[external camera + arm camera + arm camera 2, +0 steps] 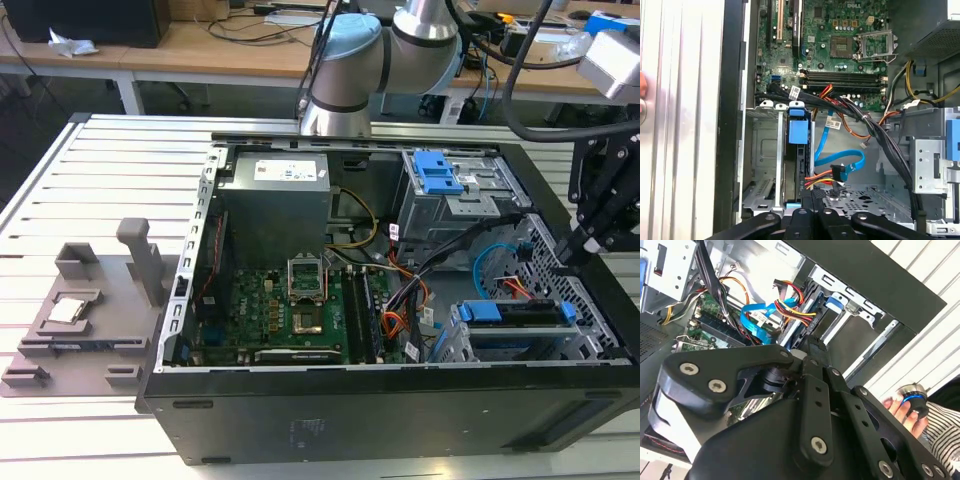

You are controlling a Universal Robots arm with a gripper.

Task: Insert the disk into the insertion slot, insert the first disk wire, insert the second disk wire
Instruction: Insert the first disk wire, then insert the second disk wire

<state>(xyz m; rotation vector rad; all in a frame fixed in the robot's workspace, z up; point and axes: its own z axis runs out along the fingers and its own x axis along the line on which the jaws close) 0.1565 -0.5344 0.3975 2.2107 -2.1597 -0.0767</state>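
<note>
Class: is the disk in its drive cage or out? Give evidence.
In. The disk sits within the grey drive cage, its blue carrier lying between the cage's walls in the exterior view.

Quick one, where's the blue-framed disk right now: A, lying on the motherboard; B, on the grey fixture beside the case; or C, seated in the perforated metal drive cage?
C: the disk sits inside the insertion slot, its blue carrier framed by the grey cage walls in the exterior view.
</note>
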